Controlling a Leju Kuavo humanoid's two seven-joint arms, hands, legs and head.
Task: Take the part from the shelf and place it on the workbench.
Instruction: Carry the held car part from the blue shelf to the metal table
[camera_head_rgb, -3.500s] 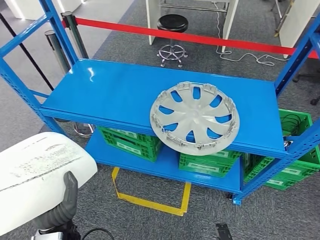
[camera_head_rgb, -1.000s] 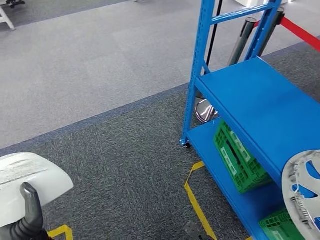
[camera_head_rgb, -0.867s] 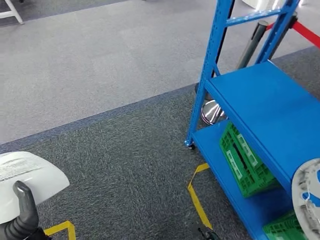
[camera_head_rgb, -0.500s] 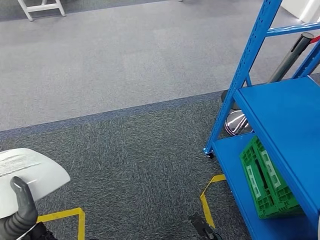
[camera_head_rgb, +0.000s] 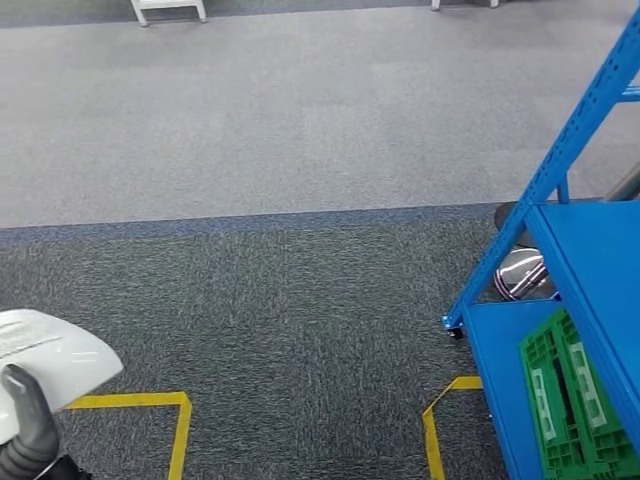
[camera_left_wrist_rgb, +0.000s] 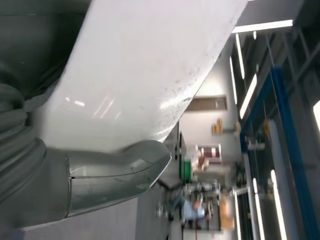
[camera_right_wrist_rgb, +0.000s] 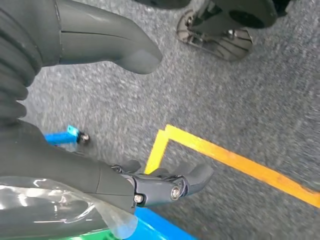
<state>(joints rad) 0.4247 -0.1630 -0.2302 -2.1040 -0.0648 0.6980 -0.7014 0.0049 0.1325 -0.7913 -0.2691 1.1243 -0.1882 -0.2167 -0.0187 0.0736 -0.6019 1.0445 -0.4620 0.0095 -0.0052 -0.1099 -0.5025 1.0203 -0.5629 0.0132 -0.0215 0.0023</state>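
In the head view my left hand (camera_head_rgb: 25, 432) holds a white curved panel part (camera_head_rgb: 56, 352) at the lower left, its grey thumb lying over the panel's near edge. The left wrist view has the same white part (camera_left_wrist_rgb: 151, 65) close up, with the thumb (camera_left_wrist_rgb: 113, 175) pressed against its upper face. My right hand (camera_right_wrist_rgb: 75, 170) hangs over the dark carpet with thumb and fingers (camera_right_wrist_rgb: 166, 184) apart and nothing between them. The blue shelf (camera_head_rgb: 596, 250) stands at the right edge of the head view.
A green crate (camera_head_rgb: 573, 400) sits on the shelf's lower level, and a chrome post base (camera_head_rgb: 521, 275) lies behind the shelf's upright. Yellow tape (camera_head_rgb: 180, 420) marks the dark carpet near me. Light grey carpet stretches ahead, with white furniture legs (camera_head_rgb: 170, 8) far off.
The camera has turned left: the shelf has slid to the right edge and the silver wheel cover has left the picture. The white part stays in my left hand.
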